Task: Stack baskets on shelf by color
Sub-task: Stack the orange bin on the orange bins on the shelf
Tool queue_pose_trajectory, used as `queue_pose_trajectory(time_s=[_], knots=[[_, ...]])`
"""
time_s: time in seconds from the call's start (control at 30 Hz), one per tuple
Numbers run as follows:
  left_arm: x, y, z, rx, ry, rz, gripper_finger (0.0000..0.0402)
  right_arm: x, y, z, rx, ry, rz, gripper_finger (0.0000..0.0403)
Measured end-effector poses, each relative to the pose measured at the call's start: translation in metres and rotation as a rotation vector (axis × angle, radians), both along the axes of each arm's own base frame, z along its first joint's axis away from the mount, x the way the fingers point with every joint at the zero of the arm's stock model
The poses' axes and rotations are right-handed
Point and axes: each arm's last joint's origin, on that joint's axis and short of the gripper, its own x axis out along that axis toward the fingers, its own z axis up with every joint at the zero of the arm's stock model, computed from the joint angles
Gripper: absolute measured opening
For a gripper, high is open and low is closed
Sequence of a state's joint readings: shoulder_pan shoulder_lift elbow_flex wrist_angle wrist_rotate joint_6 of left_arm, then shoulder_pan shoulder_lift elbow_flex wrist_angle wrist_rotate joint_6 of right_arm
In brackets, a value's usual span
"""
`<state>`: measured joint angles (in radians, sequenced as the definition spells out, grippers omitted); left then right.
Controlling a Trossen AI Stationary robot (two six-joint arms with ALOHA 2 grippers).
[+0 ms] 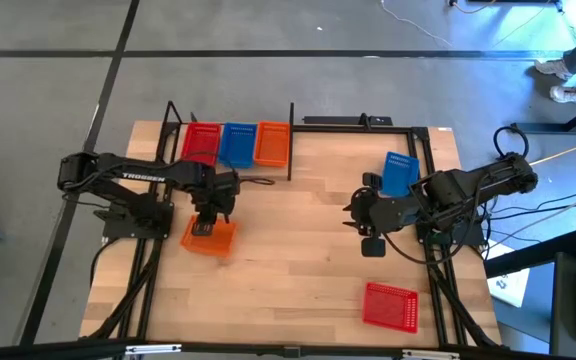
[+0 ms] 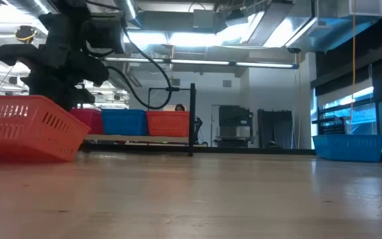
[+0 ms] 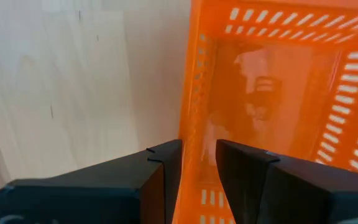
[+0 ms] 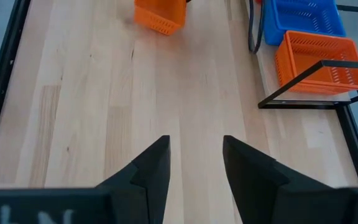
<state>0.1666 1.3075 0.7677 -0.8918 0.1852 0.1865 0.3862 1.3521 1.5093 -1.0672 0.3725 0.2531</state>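
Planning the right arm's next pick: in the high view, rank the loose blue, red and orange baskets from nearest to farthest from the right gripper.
From the right gripper:
1. Blue basket, just behind it.
2. Red basket, front right.
3. Orange basket, far left, at the left gripper.

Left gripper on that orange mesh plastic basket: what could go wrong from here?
1. The left gripper straddles only one thin wall of the orange mesh plastic basket, which already sits tilted in the low view; lifted, it may swing or slip.
2. On the black-framed wooden shelf, the orange stack stands right beside the blue stack and an upright post, so a tilted basket could snag.
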Motion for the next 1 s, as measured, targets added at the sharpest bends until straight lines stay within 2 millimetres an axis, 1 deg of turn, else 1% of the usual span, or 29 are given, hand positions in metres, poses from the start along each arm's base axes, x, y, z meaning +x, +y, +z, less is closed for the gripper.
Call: queue_pose_trajectory(time_s=[0.1,0.3,0.57,0.67,0.77,0.87,0.93,1.0], knots=[[0.0,0.0,0.001,0.0,0.0,0.001,0.0095,0.0,0.0,0.0,0.0,0.0,0.0,0.0149],[0.006,0.001,0.014,0.004,-0.045,0.025,0.0095,0.0,0.0,0.0,0.0,0.0,0.0,0.0149],[0.005,0.001,0.014,-0.002,-0.032,0.025,0.0095,0.0,0.0,0.0,0.003,0.001,-0.002,0.0149],[0.004,0.0,0.011,-0.041,-0.03,0.031,0.0095,0.0,0.0,0.0,0.008,0.003,0.002,0.0149],[0.0,-0.004,0.004,-0.088,-0.007,0.023,0.0095,0.0,0.0,0.0,0.008,0.003,0.002,0.0149],[-0.005,-0.008,-0.004,-0.046,0.031,0.011,0.0095,0.0,0.0,0.0,0.005,0.008,0.003,0.0149],[-0.005,-0.009,-0.006,0.004,0.036,0.012,0.0094,-0.001,0.0,-0.001,-0.001,0.017,0.006,0.0149],[-0.003,-0.01,-0.005,0.017,0.018,0.005,0.0094,-0.002,0.0,-0.001,-0.004,0.023,0.006,0.0149]])
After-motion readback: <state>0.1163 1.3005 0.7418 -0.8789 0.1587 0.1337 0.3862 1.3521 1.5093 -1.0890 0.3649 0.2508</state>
